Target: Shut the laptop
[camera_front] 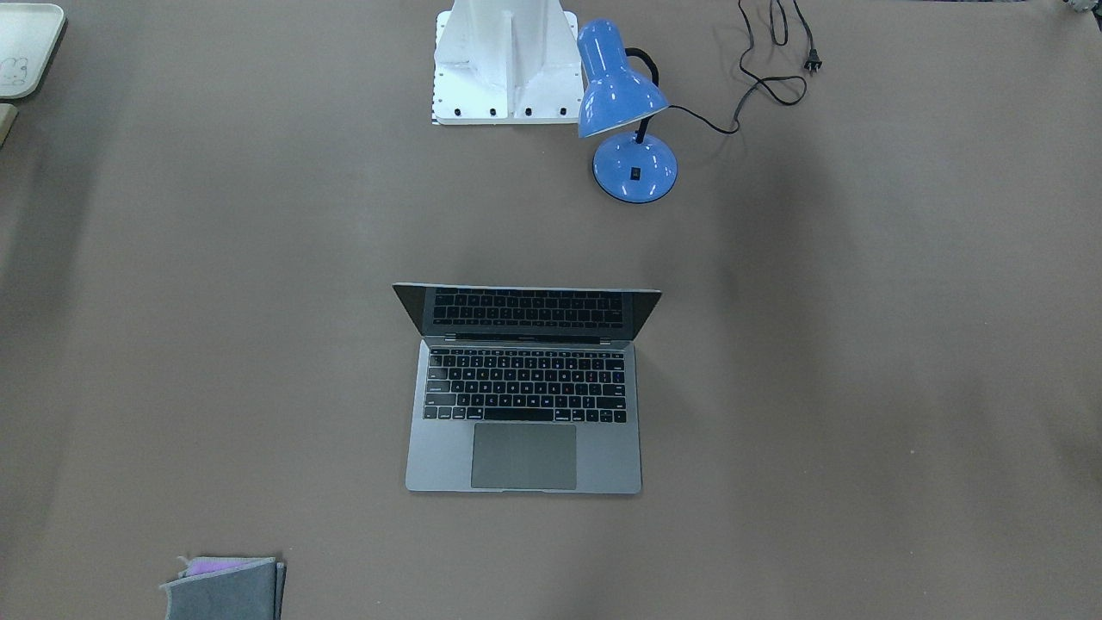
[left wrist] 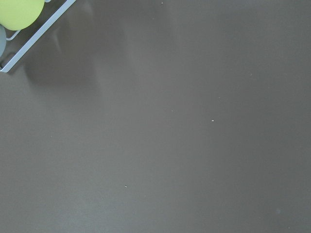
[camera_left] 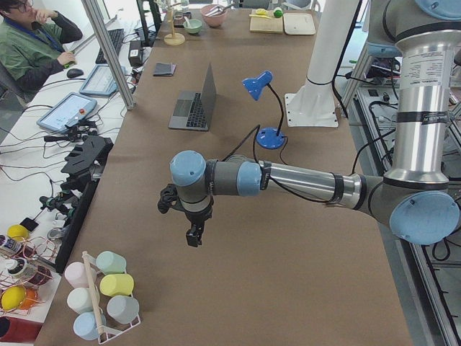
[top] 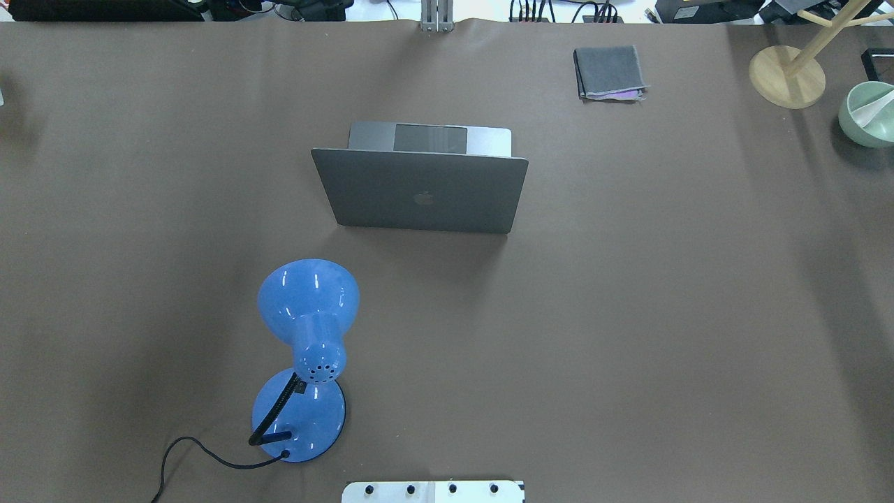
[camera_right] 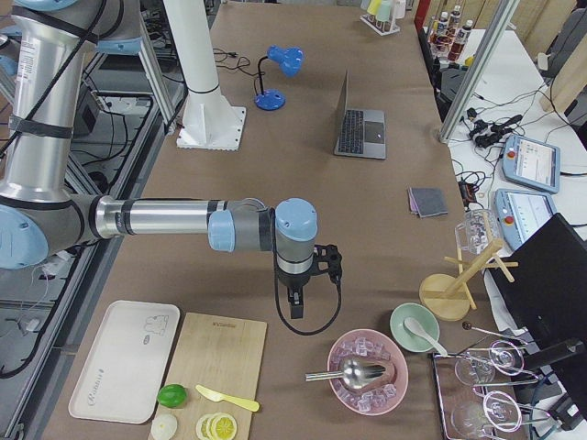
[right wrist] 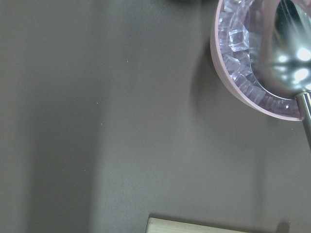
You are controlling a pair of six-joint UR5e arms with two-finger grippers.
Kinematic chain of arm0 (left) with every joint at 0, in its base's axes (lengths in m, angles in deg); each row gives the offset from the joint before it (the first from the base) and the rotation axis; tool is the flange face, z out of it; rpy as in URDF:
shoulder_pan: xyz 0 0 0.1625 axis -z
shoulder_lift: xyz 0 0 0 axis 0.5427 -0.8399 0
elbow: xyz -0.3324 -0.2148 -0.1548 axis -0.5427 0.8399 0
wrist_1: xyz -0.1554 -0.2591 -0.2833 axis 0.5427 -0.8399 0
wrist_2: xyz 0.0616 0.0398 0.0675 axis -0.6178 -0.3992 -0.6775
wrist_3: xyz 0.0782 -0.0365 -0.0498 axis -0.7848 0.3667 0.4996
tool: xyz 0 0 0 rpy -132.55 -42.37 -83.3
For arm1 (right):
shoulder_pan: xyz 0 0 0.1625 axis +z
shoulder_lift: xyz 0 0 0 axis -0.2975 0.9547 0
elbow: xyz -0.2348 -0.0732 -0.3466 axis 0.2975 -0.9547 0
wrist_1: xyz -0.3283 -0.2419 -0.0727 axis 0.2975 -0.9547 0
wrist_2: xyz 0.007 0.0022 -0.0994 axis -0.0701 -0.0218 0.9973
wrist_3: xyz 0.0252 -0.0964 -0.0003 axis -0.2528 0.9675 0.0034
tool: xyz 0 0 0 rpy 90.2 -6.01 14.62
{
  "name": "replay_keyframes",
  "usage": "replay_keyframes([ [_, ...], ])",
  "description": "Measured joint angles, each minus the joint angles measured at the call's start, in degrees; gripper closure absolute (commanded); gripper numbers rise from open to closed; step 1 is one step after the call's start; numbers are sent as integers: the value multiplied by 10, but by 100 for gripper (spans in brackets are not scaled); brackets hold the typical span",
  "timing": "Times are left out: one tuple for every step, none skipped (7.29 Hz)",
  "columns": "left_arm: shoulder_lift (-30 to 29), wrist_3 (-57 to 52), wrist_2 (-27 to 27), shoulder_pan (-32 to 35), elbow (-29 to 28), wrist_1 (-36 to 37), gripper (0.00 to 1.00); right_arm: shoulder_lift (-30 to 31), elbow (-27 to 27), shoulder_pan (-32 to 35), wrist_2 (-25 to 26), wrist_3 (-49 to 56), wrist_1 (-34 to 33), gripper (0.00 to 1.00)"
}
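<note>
Left gripper [camera_left: 193, 236] hangs over bare table [top: 628, 314]; right gripper [camera_right: 295, 307] likewise. Open or closed: cannot tell for either. Both well apart from laptop [camera_front: 523, 392], mid-table, lid [top: 422, 192] raised, back toward robot. Likely rigid, screen fragile: push lid's top edge, centre, gently.

Robotics lab: staged test bench.
Brown-covered table [camera_front: 861, 344]; white arm pedestal [camera_front: 504, 60]; aluminium frame post [camera_left: 108, 52]; teach pendants [camera_right: 527, 160]; seated operator [camera_left: 32, 40], far beyond the jaws of the left gripper [camera_left: 193, 238]; rack of pastel cups [camera_left: 101, 295] near them; loose cabling [camera_left: 25, 169] off table edge.
</note>
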Motion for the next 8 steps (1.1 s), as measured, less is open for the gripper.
replay_keyframes([
  [0,0,0,0,1,0,2,0,0,-1,0,0,0,0],
  [0,0,0,0,3,1,2,0,0,-1,0,0,0,0],
  [-1,-1,-1,-1,5,1,2,1,0,-1,0,0,0,0],
  [-3,-2,-2,-1,6,0,2,0,0,-1,0,0,0,0],
  [-5,-3,-2,-1,7,0,2,0,0,-1,0,0,0,0],
  [-8,-2,-2,-2,8,0,2,-1,1,-2,-2,-1,5,0],
  [-15,0,-2,-2,8,-2,2,-1,0,-2,-8,-2,26,0],
  [-25,1,-2,-2,8,-6,2,-1,-1,-1,-12,-4,72,0],
])
